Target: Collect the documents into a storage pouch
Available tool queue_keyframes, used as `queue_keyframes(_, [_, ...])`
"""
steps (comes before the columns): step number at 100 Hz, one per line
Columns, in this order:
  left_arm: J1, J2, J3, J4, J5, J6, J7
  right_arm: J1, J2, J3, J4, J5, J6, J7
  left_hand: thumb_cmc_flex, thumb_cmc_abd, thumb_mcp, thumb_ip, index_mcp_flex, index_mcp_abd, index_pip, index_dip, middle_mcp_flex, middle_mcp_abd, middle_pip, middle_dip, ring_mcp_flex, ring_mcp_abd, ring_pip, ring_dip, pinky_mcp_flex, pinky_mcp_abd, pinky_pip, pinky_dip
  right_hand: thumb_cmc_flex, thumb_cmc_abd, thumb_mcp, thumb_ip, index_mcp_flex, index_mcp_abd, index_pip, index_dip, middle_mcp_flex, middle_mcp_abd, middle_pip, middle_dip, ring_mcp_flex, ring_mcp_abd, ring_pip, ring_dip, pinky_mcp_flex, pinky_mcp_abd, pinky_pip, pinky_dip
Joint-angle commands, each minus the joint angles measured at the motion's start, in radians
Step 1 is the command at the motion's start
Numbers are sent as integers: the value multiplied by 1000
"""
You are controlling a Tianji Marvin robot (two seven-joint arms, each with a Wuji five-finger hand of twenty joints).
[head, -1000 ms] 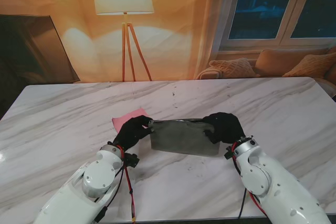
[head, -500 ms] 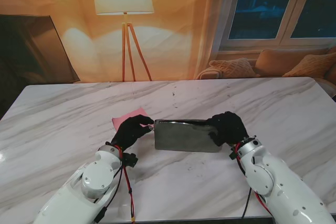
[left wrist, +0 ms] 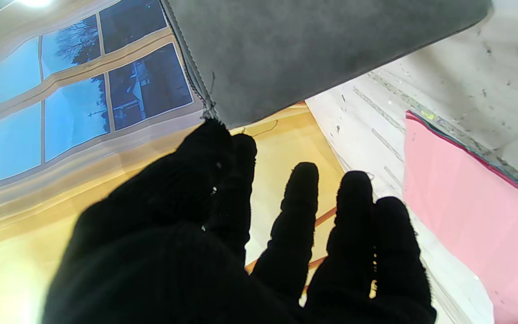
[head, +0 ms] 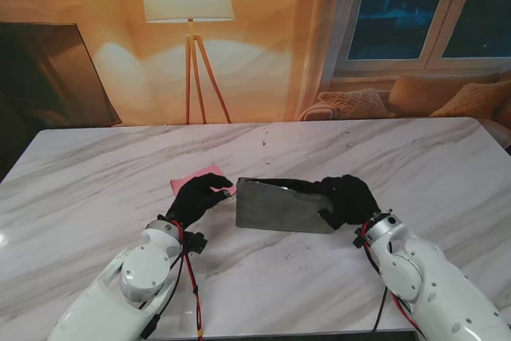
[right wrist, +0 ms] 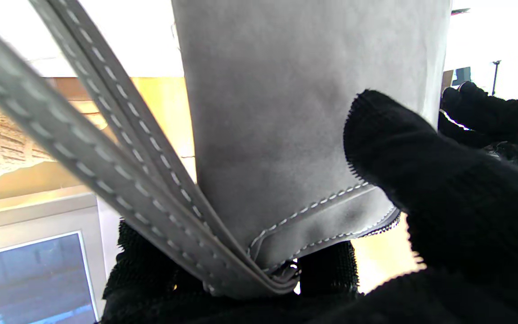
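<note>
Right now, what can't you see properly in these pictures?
- Inside the pouch: no view looks into it.
- The pink paper: in the stand view my left hand covers its near part; in the left wrist view it runs off the edge.
- Whether more sheets lie under it: cannot tell.
- Right hand fingertips: in the right wrist view the pouch hides them.

The grey suede pouch [head: 281, 206] is lifted and tilted at the table centre; a pink document [head: 194, 180] lies flat just left of it
</note>
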Motion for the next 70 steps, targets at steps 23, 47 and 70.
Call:
queue_keyframes(23, [-2,13,9,-9,26,-6,-56,-21,-9,3,-27,35,53,24,-133,14,178,50,-119,17,-169,-19,2,-37,26,3,2,-27,8,-3,-1,-36,-12,18,-23,126,49,114,-166,79,-6,-10,-59,8,67,10,59,-73,160,67,51,-36,98,37])
queue_keyframes(47, [-7,21,14,-15,32,-13,-86,-7,-15,-15,-5,44,37,-15,-185,-5,144,53,-313,14,-339,-103,-133,-69,-29,-20,-72,-63,-61,-27,-21,-51,-64,-1,110,124,-5,-12,75,-24,307,-54,72,15,70,83,103,-81,213,70,89,-38,144,21])
queue_keyframes(70, [-11,19,12,-13,53,-14,-66,9,-20,-37,21,42,7,-69,-184,3,127,56,-346,5,-372,-107,-272,-90,-104,-74,-156,-103,-165,-76,-31,-69,-146,-17,180,112,-13,-16,255,-93,470,-17,130,2,65,98,92,-70,209,22,75,-32,117,7])
